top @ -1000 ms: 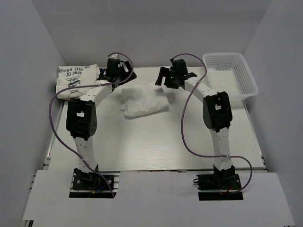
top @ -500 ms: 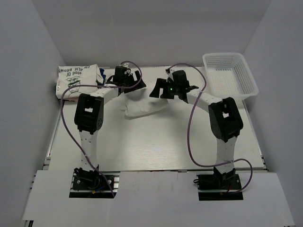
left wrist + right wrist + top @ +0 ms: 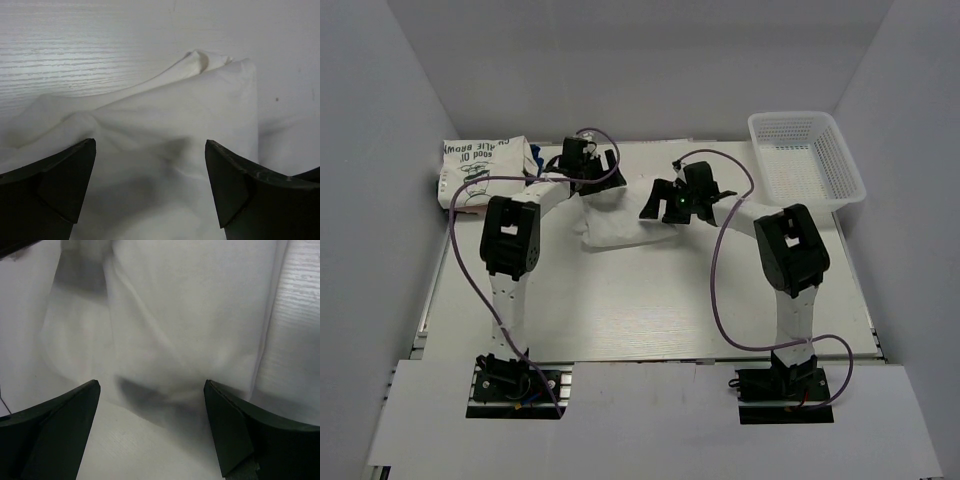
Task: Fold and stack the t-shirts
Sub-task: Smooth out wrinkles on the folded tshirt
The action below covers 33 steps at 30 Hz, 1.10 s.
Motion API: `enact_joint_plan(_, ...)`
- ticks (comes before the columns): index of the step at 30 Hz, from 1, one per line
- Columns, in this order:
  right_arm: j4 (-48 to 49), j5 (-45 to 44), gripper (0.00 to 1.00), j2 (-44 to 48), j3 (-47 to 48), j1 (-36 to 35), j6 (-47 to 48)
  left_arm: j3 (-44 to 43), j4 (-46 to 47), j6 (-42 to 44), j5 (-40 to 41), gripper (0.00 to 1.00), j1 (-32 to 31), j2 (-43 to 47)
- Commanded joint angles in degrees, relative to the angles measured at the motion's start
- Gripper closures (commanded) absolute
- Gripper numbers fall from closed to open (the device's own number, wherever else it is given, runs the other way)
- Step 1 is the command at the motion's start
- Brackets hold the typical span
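Top external: basket (image 3: 805, 160) back right; crumpled t-shirt (image 3: 620, 230), printed t-shirt (image 3: 480, 168) on table (image 3: 650, 300)

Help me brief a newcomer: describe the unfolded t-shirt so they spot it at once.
On the white table, look at the far middle. The rumpled t-shirt lies there, showing no print, unlike the folded printed tee in the far-left corner.

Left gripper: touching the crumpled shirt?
Cannot tell. The left wrist view shows the left gripper with jaws open astride the crumpled shirt, neither contact nor gap plain.
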<state>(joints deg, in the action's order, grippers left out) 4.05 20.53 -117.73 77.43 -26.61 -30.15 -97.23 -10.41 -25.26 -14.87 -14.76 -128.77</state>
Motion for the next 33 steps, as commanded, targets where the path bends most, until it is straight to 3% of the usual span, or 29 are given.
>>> enact_joint_plan(1, -5.47, -3.31, 0.1, 6.54, -0.61, -0.19, 2.29, -0.78, -2.86, 2.67, -1.88, 0.0, -0.96, 12.21)
enact_joint_plan(6, -4.94, -3.13, 0.1, 9.36, 1.06, 0.16, 1.24, 8.88, -2.86, 2.67, -8.67, 0.0, -1.58, 20.83)
enact_joint_plan(9, -2.76, -1.91, 0.1, 8.66, 1.67, 0.16, -1.57, 19.86, 1.35, 0.92, -12.18, 0.0, -2.2, 26.1)
enact_joint_plan(12, -2.21, -0.76, 0.1, 7.17, 1.15, 0.24, -2.8, 33.37, 7.5, -1.54, -13.51, 0.0, -2.73, 30.15)
enact_joint_plan(15, -1.77, -1.72, 0.1, 6.38, -0.61, 0.24, -3.86, 39.64, 9.53, -2.95, -11.43, 0.0, -2.73, 30.77)
enact_joint_plan(24, -3.97, -1.29, 0.1, 1.89, -3.69, 0.86, -4.92, 43.44, 6.37, -4.01, -5.96, 0.0, -1.5, 26.11)
enact_joint_plan(28, -5.97, -2.59, 0.1, 2.85, -3.51, 0.86, -3.17, 44.14, 4.53, -3.32, -6.48, 0.0, -2.28, 30.23)
enact_joint_plan(33, -9.5, -5.51, 0.1, 8.63, -1.58, 0.77, 2.44, 37.84, -0.63, 2.39, -5.27, 0.0, -2.81, 37.52)
